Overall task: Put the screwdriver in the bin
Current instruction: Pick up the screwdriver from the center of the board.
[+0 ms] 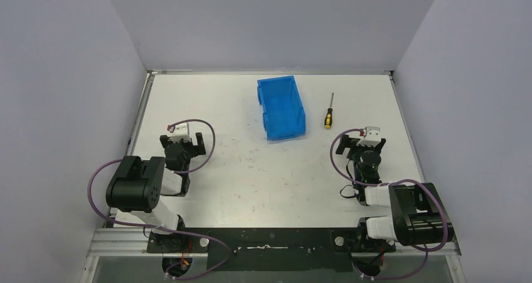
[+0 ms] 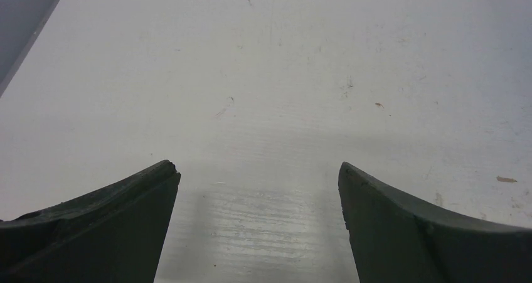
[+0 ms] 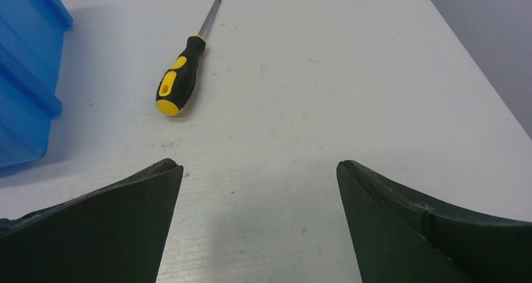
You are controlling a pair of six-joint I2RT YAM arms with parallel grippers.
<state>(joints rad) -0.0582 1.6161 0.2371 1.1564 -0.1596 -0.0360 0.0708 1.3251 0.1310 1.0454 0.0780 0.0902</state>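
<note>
Screwdriver (image 1: 328,112): lies flat on the table (image 1: 251,170), outside the bin, untouched; handle end toward 6 o'clock, thin shaft pointing to 12 o'clock, tilted slightly toward 1.
Screwdriver in right wrist view (image 3: 179,76): sits at about 11 o'clock of the open jaws, well ahead of both fingertips; yellow butt nearest the camera, dark tip farthest.
Bin (image 1: 281,107): blue, open top, stands upright on the table at 9 o'clock of the screwdriver, near it but not touching; long side runs roughly from 12 to 6 o'clock; nothing seen inside.
Bin in right wrist view (image 3: 25,76): shows only as a blue ribbed wall at the left edge, at 9 o'clock of the screwdriver.
Right gripper (image 1: 361,144): released, jaws spread wide, grasps nothing; hovers at about 5 o'clock of the screwdriver, apart from it.
Right gripper from its own camera (image 3: 258,173): two dark fingers at the lower corners, bare table between them.
Left gripper (image 1: 182,140): released as well, jaws wide, nothing between; sits at about 8 o'clock of the bin, well apart from bin and screwdriver.
Left gripper from its own camera (image 2: 258,176): looks down at scuffed white table only.
Table: white, lightly marked with small specks and scratches, closed in by pale walls at 9, 12 and 3 o'clock.
</note>
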